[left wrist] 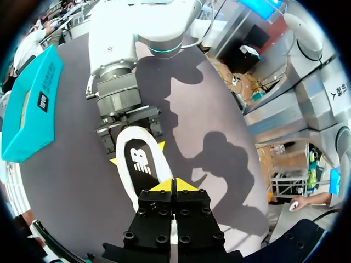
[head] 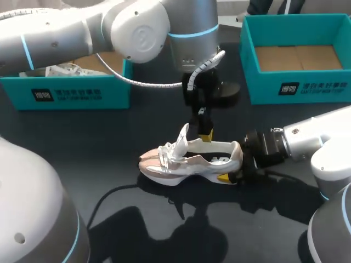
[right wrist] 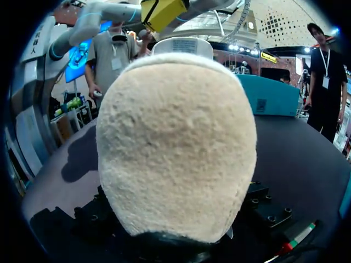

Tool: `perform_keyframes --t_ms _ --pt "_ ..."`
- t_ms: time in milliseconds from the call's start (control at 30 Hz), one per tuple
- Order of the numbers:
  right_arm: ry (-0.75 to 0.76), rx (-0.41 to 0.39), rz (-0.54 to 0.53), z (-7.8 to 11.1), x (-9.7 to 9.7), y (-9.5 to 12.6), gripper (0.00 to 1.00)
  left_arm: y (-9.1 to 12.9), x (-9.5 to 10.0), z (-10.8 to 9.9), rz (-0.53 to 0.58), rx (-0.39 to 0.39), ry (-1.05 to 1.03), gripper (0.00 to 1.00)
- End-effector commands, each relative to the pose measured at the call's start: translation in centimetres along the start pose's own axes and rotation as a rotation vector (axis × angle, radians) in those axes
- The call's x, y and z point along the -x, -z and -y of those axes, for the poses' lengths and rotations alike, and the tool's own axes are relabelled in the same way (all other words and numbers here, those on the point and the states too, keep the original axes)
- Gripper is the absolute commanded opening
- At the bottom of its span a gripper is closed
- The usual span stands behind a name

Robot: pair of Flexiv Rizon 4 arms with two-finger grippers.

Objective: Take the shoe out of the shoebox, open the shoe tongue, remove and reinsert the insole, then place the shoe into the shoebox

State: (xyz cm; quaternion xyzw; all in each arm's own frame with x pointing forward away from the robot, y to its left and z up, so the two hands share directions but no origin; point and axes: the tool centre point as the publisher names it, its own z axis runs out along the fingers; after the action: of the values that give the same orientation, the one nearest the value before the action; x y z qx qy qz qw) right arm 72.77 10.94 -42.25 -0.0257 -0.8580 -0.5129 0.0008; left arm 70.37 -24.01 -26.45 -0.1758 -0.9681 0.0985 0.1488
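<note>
While the right gripper (head: 237,167) clamps its heel from both sides, a pink-and-white shoe (head: 189,161) stands on its sole near the middle of the black table (head: 137,126), toe toward the left edge and heel toward the right. The right arm comes in low from the right edge. In the left wrist view, one of its yellow tips shows on each flank of the heel. In the right wrist view, the pale suede heel sits directly ahead of that gripper.

The left arm reaches in from the far left corner and hangs over the shoe. The left gripper (head: 204,134) points straight down into the opening, just behind the upturned white tongue (head: 182,137). Its two yellow tips are pressed together, but whether anything is pinched between them cannot be told. Below those tips, the left wrist view shows the white collar and the dark insole (left wrist: 140,161) lying inside the shoe.

Two teal shoeboxes sit along the far edge, well apart from the shoe. The left shoebox (head: 66,94), at the far left corner, holds crumpled white paper (head: 63,70). The right shoebox (head: 296,87), at the far right corner, shows a bare cardboard floor.
</note>
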Motion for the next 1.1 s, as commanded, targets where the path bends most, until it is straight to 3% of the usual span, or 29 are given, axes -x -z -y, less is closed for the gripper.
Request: perform_keyframes --t_ms 33,233,333,1100 --pt "0.0 -0.004 0.001 0.0 0.0 0.0 0.0 0.0 0.4 0.3 -0.032 0.008 -0.001 0.0" --pt "0.0 -0.004 0.001 0.0 0.0 0.0 0.0 0.0 0.4 0.3 -0.032 0.008 -0.001 0.0" --pt "0.0 -0.004 0.001 0.0 0.0 0.0 0.0 -1.3 0.4 0.4 -0.025 0.06 0.058 0.0" --pt "0.0 -0.004 0.001 0.0 0.0 0.0 0.0 -6.8 2.2 0.0 -0.063 0.055 0.054 0.0"
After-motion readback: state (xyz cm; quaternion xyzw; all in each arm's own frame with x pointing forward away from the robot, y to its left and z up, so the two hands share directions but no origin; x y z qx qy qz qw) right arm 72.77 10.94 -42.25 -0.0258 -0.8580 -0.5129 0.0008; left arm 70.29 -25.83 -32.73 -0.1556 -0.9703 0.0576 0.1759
